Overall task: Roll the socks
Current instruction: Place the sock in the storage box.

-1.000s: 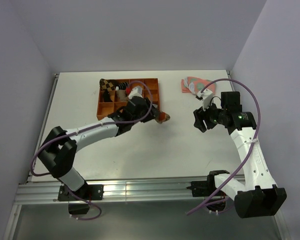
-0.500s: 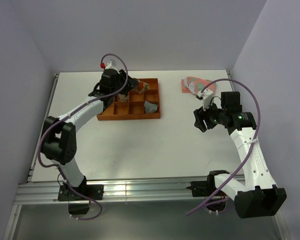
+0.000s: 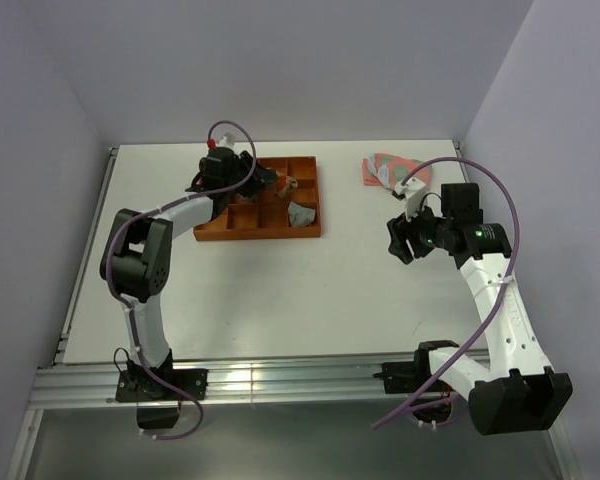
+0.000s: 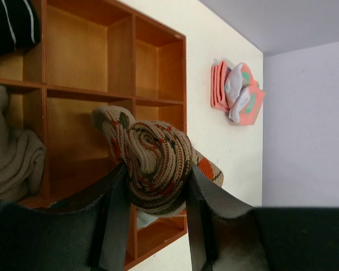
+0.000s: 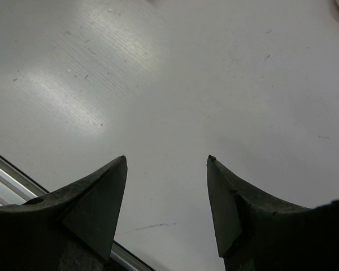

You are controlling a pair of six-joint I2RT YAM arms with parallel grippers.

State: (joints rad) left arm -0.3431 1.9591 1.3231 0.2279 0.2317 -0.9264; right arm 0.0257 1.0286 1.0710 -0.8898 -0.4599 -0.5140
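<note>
**A:** Run me through it, biggest thing first.

**B:** The white tabletop [image 3: 240,300] carries an orange tray [image 3: 250,234] of square compartments at the back left. The left arm reaches over it. The right arm waits well apart to the right, and the right fingers [image 5: 96,197] stand wide apart over bare tabletop, holding nothing.

**A:** And the socks?

**B:** The argyle sock [image 4: 158,161] is already a tight roll, clamped between the left fingers [image 4: 118,209] above the tray's middle compartments. It doesn't touch the tray floor. The grey sock [image 3: 300,213] lies in the tray's near right compartment. A pair of pink-and-green socks [image 3: 383,170] sits on the tabletop to the right of the tray, and a black striped sock [image 4: 11,22] fills a compartment at the corner of the wrist view.

**A:** What could go wrong from here?

**B:** I think the roll is the weak point. A loose tail sticks out on each side of it, so it may spring open once the grip lets go. One tail could also snag on a divider wall and drag the roll undone on the way down. If the roll sits over a divider rather than a cell, it could perch on the edge and tip out.

**A:** Any writing or labels?

**B:** None that I can read on the tray, the socks or the arms.
</note>
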